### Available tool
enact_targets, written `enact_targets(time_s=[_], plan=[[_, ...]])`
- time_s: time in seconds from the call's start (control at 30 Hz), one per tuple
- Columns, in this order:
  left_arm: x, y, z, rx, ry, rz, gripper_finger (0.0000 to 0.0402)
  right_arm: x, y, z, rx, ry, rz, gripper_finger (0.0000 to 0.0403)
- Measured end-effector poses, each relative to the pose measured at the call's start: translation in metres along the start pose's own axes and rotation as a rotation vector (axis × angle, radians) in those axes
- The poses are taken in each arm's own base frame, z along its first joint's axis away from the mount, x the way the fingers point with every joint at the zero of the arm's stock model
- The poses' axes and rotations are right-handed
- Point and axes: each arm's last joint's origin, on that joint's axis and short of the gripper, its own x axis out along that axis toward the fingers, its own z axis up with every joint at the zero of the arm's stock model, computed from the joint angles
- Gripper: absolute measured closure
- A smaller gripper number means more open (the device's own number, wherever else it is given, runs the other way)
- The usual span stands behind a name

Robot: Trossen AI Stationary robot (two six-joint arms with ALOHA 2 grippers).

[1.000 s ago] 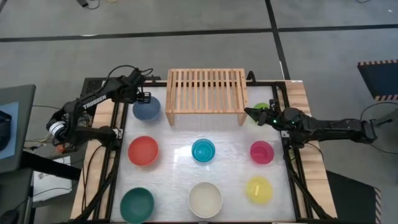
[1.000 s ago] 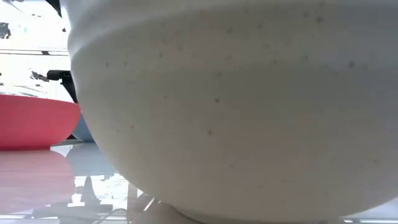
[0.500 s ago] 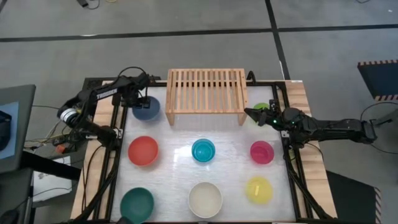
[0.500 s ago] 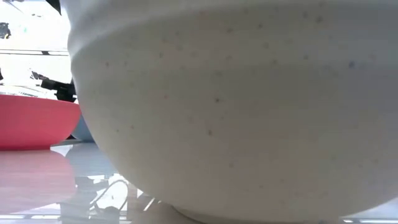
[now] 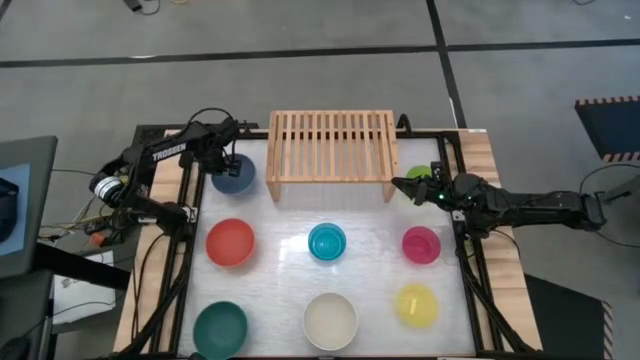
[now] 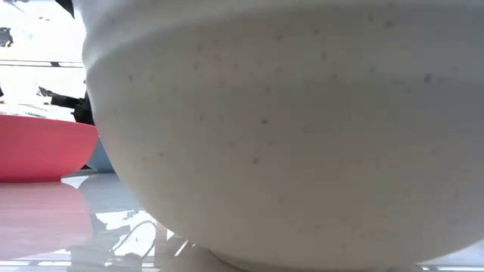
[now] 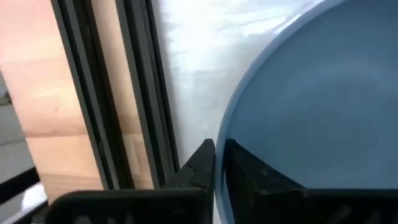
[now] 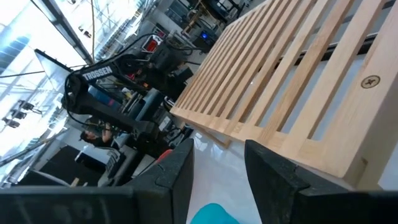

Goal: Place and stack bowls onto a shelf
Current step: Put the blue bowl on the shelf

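The slate-blue bowl (image 5: 235,176) stands at the table's far left, beside the shelf's left leg. My left gripper (image 5: 232,158) is shut on its left rim. The light-wood slatted shelf (image 5: 330,145) stands at the far middle. My right gripper (image 5: 400,182) is open by the shelf's right leg, above the lime bowl (image 5: 421,172), which it partly hides. In the right wrist view nothing is held between its fingers (image 8: 219,174). The red (image 5: 230,242), cyan (image 5: 327,242), magenta (image 5: 421,244), dark green (image 5: 220,329), cream-white (image 5: 330,320) and yellow (image 5: 416,305) bowls rest on their bases. My left gripper (image 7: 219,144) pinches the slate-blue bowl's rim (image 7: 221,127) at its far-left side. One finger is inside the bowl and one outside. The fingers come from above, slanting in from the far left. The bowl sits upright with its base on the table.
The cream-white bowl (image 6: 287,128) fills most of the low view, with the red bowl (image 6: 41,147) at its left. Black frame rails (image 7: 99,93) and wooden side boards (image 5: 160,260) border the white tabletop. Open tabletop lies between the bowls.
My left arm has stretched out and lowered its gripper onto the slate-blue bowl's left rim, where it has shut and taken hold. The bowl stays on the table.
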Motion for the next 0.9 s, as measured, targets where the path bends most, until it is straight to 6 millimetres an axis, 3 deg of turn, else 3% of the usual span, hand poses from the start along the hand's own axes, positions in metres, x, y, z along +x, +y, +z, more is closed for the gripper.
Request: enact_targets(time_s=[0.17, 0.43, 0.57, 0.7, 0.9], plan=[[-0.048, 0.014, -0.013, -0.04, -0.172, -0.048, 0.04, 0.0, 0.002, 0.0, 0.019, -0.002, 0.021, 0.0266], [-0.163, 0.02, -0.029, 0.03, -0.712, -0.394, 0.04, -0.001, 0.017, 0.009, -0.053, -0.056, 0.023, 0.0289], [-0.205, 0.019, -0.029, 0.022, -0.859, -0.474, 0.04, 0.002, 0.024, 0.018, -0.075, -0.094, 0.008, 0.0289], [-0.219, -0.001, -0.017, 0.074, -0.863, -0.522, 0.0401, 0.004, 0.032, 0.027, -0.128, -0.11, -0.008, 0.0289], [-0.207, -0.051, 0.016, 0.172, -0.748, -0.511, 0.0401, 0.008, 0.05, 0.037, -0.199, -0.071, -0.006, 0.0289]])
